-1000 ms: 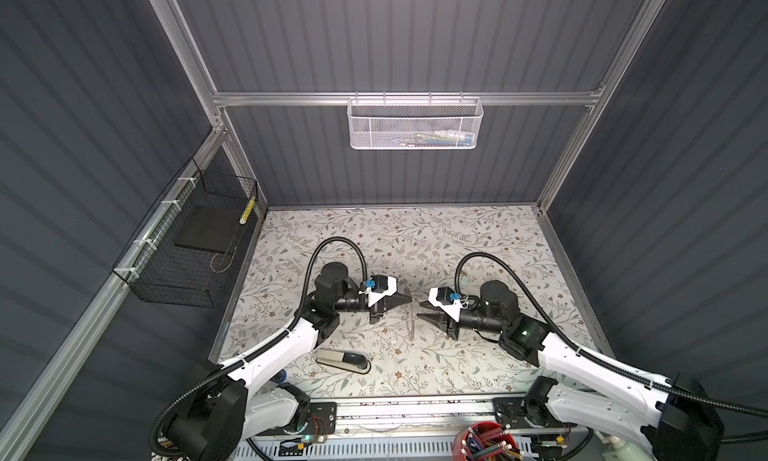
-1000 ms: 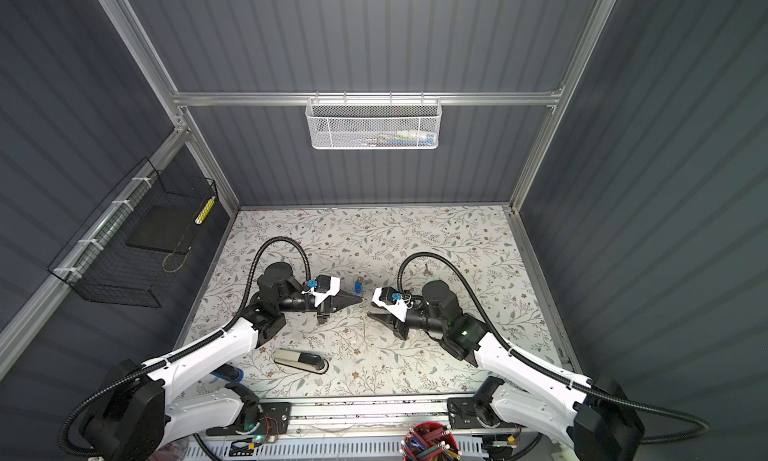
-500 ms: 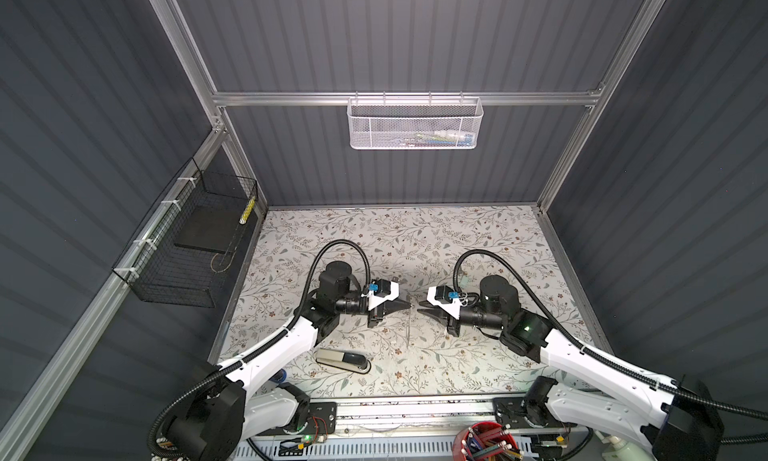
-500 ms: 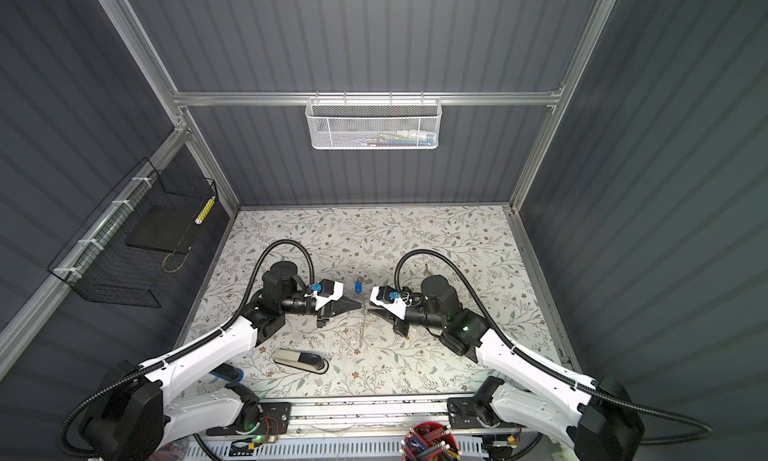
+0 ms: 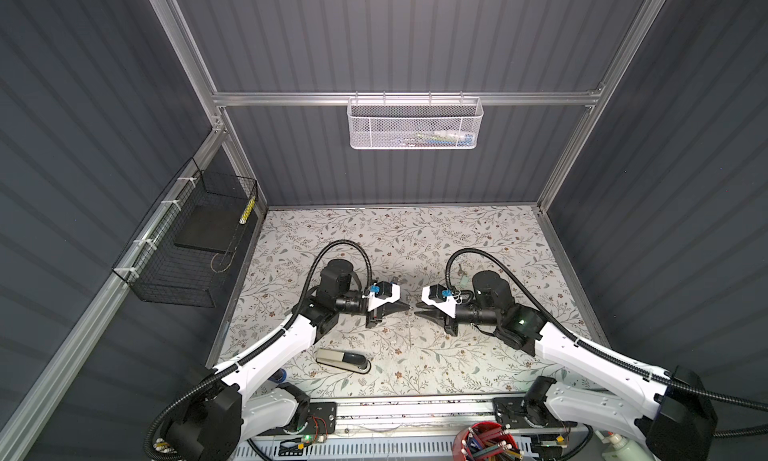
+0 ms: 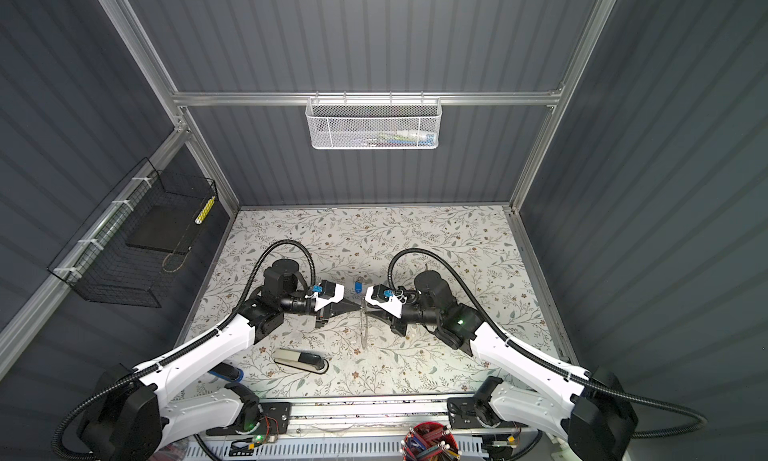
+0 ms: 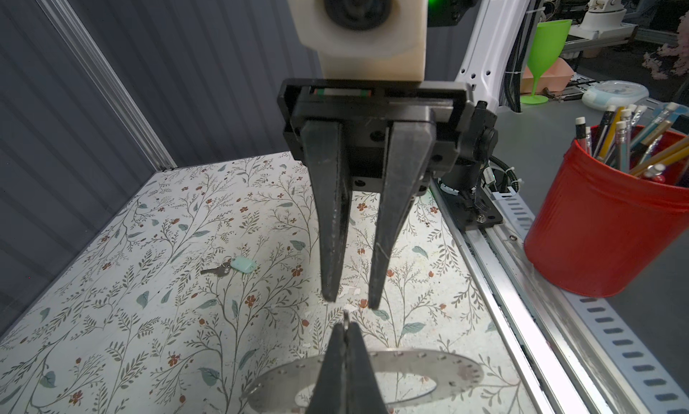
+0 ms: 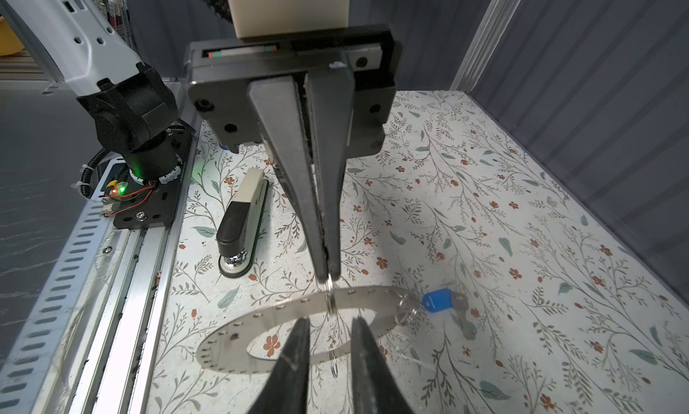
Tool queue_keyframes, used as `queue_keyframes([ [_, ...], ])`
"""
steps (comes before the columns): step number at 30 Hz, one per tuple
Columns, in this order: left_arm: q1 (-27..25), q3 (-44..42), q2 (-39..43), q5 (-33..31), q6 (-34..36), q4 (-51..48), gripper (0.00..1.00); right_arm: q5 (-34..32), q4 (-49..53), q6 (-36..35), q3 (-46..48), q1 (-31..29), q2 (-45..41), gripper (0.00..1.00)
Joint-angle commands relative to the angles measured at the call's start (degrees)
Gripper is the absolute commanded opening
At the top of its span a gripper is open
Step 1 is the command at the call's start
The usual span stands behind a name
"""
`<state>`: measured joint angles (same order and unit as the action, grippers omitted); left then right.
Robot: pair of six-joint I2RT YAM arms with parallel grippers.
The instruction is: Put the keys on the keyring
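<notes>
Left fingers (image 8: pixel 283 169) pressing together on small wire loop (image 8: pixel 330 298) at keyring (image 8: pixel 283 308) band. Right fingers (image 7: pixel 328 225) standing slightly apart, gripping nothing. Red cup (image 7: pixel 596 225) holding pencils (image 7: pixel 620 139), right of frame.

Grey keyring (image 8: pixel 223 347), blue key tag (image 8: pixel 437 301), mint key tag (image 7: pixel 243 264) (tbl (image 7: pixel 149 281): floral print; cup (image 7: pixel 596 225): red)

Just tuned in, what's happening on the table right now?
The left gripper is shut on a small wire loop threaded on the keyring, which hangs from it. The right gripper faces it, jaws open and empty. The blue-tag key and the mint-tag key lie on the table; neither looks threaded on yet.
</notes>
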<state>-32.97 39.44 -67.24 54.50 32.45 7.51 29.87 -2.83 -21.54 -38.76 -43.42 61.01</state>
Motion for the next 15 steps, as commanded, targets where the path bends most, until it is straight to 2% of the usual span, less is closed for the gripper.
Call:
queue_keyframes([
  [1, -0.4, 2.4, 0.9, 0.3, 1.5, -1.4, 0.00, 1.2, 1.3, -0.1, -2.1, 0.0, 1.0, 0.22],
  [15, -1.0, 2.7, 0.4, 0.5, 2.0, -2.1, 0.00, 2.7, -0.2, 1.4, -2.7, 0.0, 2.5, 0.19],
])
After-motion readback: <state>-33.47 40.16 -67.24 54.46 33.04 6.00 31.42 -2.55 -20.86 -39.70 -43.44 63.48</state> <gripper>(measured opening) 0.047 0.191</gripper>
